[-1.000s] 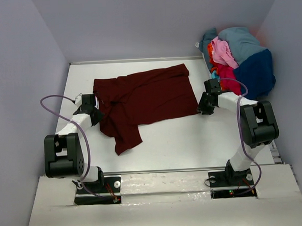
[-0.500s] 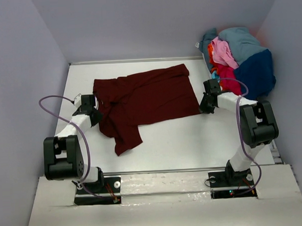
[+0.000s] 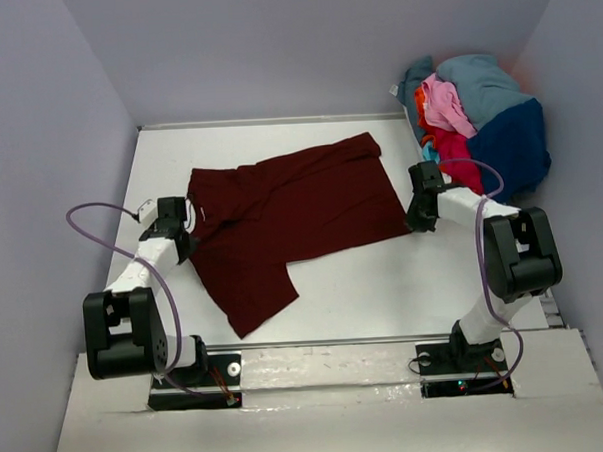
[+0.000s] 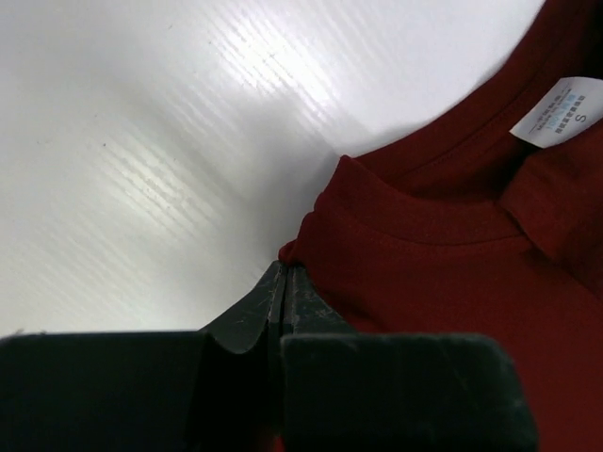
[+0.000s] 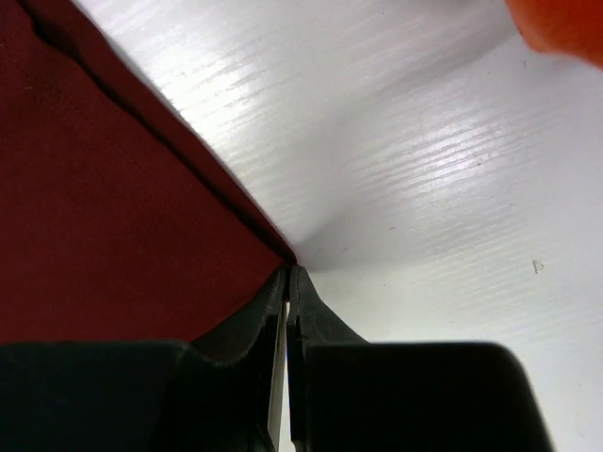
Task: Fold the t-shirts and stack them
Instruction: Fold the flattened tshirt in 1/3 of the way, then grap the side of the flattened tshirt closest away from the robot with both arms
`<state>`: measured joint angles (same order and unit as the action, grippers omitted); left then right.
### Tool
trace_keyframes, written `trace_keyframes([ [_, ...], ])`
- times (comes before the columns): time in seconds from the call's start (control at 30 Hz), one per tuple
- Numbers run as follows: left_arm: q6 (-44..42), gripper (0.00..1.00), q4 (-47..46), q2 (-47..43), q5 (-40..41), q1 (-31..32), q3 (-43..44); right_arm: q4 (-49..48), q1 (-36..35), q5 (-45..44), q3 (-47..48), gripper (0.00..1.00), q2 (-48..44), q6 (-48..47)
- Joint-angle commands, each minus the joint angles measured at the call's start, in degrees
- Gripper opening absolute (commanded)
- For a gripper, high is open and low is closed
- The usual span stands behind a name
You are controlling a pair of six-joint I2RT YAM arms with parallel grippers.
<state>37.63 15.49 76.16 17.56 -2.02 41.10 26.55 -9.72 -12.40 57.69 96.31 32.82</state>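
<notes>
The dark maroon t-shirt [image 3: 301,211] lies spread across the white table [image 3: 384,282], neck to the left and hem to the right. My left gripper [image 3: 185,239] is shut on the shirt's edge beside the collar. In the left wrist view the jaws [image 4: 285,271] pinch the cloth [image 4: 452,273] near the white size label [image 4: 561,108]. My right gripper [image 3: 417,221] is shut on the near right hem corner. The right wrist view shows the jaws [image 5: 289,271] closed at that corner of the cloth [image 5: 104,217]. The other shirts lie heaped at the back right: pink [image 3: 446,105], teal-blue [image 3: 480,78], navy [image 3: 513,147], red [image 3: 454,157].
Grey walls enclose the table on the left, back and right. The heap of shirts sits close behind my right gripper; a red cloth edge [image 5: 565,28] shows at the top right of the right wrist view. A purple cable [image 3: 91,220] loops off the left arm.
Both grippers moved outward and slightly toward the near edge, pulling the maroon shirt taut. The bunched left part has spread flatter and its lower flap now lies wider.
</notes>
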Motion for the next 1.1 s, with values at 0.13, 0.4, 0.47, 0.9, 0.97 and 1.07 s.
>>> trace_keyframes([
  [0.13,2.9,0.62,4.6,-6.5,0.8,-0.4,-2.3,1.6,0.5,1.3,0.4,0.15,-2.3,-2.3],
  [0.4,2.3,0.99,17.6,-19.3,-10.1,2.1,9.0,0.5,0.5,9.0,3.7,0.74,-4.4,-7.7],
  [0.47,4.9,0.99,22.6,-20.9,-11.4,4.7,9.1,0.0,0.5,11.2,3.7,0.78,-3.9,-6.8],
  [0.9,33.3,0.96,44.2,-18.4,-5.7,27.0,8.5,0.3,0.5,11.9,3.0,0.8,-1.5,-8.0],
  [0.97,34.2,0.96,42.4,-18.1,-8.7,29.4,3.6,0.4,0.5,12.0,2.6,0.8,-1.0,-8.3],
  [1.07,35.1,0.95,38.7,-17.8,-12.5,31.6,-2.2,0.2,0.5,13.5,2.8,0.8,-0.1,-9.0],
])
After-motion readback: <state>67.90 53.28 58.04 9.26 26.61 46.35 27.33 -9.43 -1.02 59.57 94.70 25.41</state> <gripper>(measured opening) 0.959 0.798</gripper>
